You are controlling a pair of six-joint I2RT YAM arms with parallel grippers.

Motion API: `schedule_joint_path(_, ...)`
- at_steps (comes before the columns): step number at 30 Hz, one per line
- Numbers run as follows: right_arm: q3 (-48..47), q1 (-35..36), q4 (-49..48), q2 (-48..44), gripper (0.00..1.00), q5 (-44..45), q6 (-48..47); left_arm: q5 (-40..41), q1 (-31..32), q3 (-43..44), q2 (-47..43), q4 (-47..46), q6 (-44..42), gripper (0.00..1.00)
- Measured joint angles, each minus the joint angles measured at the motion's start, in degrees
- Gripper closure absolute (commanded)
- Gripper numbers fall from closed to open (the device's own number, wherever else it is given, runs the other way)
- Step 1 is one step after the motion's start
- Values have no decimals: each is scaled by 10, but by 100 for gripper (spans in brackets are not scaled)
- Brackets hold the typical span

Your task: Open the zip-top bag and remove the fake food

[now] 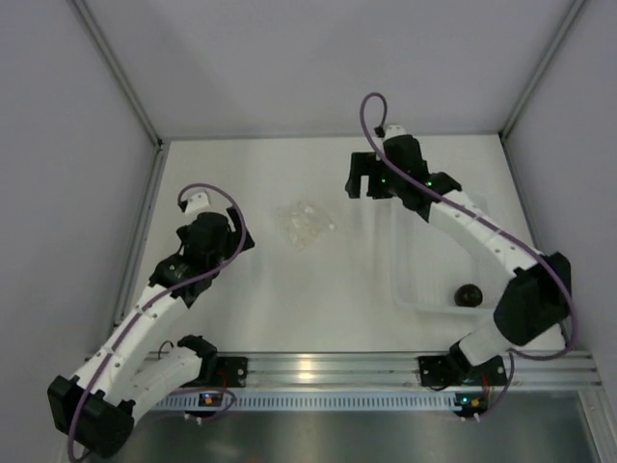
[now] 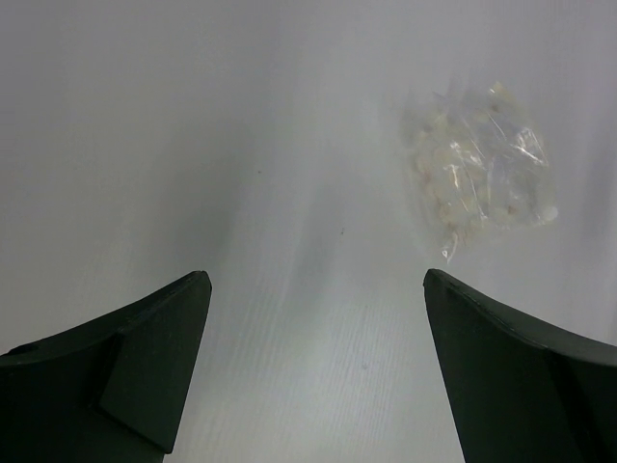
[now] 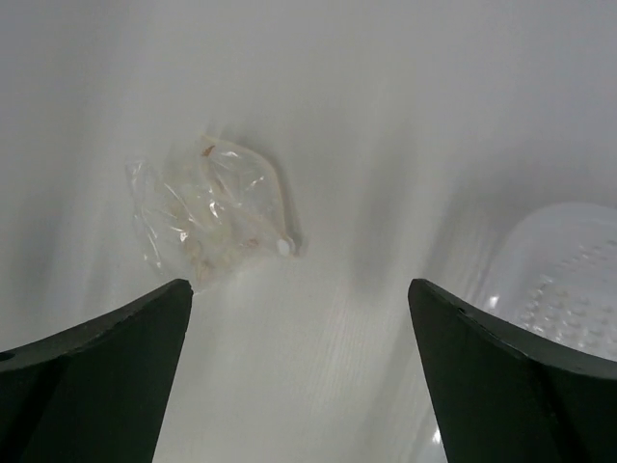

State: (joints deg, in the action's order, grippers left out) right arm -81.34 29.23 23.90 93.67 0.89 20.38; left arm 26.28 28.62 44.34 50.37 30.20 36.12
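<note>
Left claw (image 2: 315, 278) and right claw (image 3: 299, 285): both wide open, holding nothing; zip-top bag (image 1: 307, 224) lies mid-worktop (image 1: 289, 299) between them; fake food (image 1: 469, 294) sits in near-right tub (image 1: 424, 270); removal judged complete, next calls only for retreating 2 arms.

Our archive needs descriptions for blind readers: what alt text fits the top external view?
A small clear zip-top bag lies crumpled on the white table, untouched, between the left tool and right tool, both open and empty. The dark ball of fake food sits in a white tub at the right.
</note>
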Motion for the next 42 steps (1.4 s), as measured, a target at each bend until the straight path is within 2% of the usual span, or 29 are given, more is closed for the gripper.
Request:
schedule_joint_path(3,53,-1,11,-104,1,33,-10,-24,-59,13,0,4,-12,2)
schedule_joint_path(7,105,-1,37,-237,1,89,-25,-42,-94,32,2,15,-21,2)
schedule_joint_path(13,126,-1,86,-405,1,175,-57,-50,-112,56,0,31,-33,2)
schedule_joint_path(18,146,-1,132,-499,1,222,-71,-41,-113,89,-9,59,-59,2)
schedule_joint_path(28,150,-1,245,-614,1,272,-83,-18,-113,135,-106,107,-130,2)
schedule_joint_path(42,143,-1,347,-696,1,349,-103,-3,-113,184,-203,195,-170,2)
